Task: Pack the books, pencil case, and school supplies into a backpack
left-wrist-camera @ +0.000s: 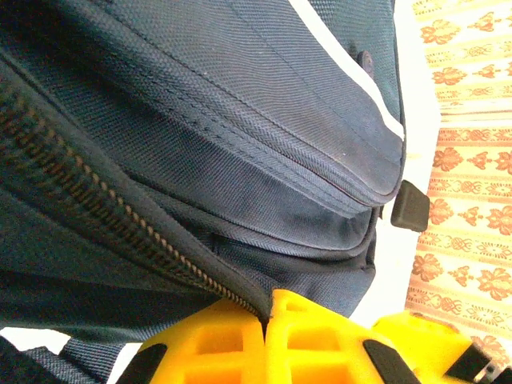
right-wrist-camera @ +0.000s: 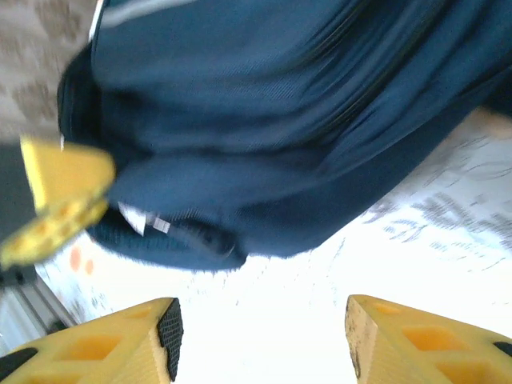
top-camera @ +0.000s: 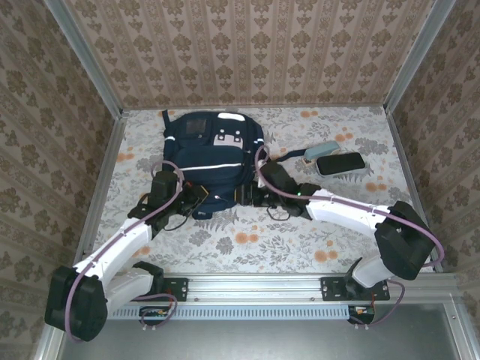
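The navy backpack with white stripes lies flat at the table's back left, its near edge toward the arms. My left gripper is at that near edge, and its yellow fingers are shut on the fabric beside the zipper. Just right of it, my right gripper is open with nothing between its fingers. The backpack lies just beyond them, apart from the tips. A dark pencil case rests to the right of the backpack. The books are out of view.
A light-blue item lies against the pencil case's far left side. Patterned walls close the table on three sides. The left gripper's yellow finger appears at the left in the right wrist view.
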